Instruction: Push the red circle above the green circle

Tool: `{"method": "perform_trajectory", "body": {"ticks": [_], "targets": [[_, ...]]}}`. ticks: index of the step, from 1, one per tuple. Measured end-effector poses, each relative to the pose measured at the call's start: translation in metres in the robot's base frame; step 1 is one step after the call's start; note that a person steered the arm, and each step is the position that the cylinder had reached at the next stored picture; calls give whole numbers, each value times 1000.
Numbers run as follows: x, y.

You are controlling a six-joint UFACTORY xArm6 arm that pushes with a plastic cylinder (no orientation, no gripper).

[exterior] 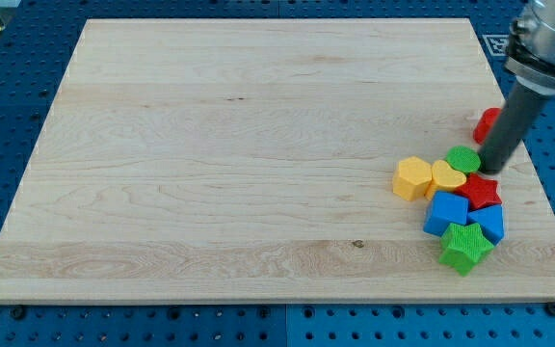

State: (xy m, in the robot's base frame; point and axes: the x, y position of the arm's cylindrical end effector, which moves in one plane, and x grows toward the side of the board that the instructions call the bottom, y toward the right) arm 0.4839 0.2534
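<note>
The red circle (488, 123) lies near the view's right edge of the wooden board (210, 145), partly hidden behind my rod. The green circle (462, 158) lies just below and to the left of it, at the top of a cluster of blocks. My tip (494, 171) rests between them, touching the green circle's right side and just below the red circle. The rod slants up to the view's top right.
Below the green circle sit a yellow hexagon (412, 178), a yellow heart (446, 177), a red star (481, 191), a blue cube (446, 213), another blue block (490, 223) and a green star (465, 247). The board's right edge is close.
</note>
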Motion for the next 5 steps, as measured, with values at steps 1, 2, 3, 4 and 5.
{"method": "perform_trajectory", "body": {"ticks": [1, 2, 3, 4, 5], "targets": [[7, 43], [-35, 60], [-70, 50], [-78, 17], [-78, -9]]}}
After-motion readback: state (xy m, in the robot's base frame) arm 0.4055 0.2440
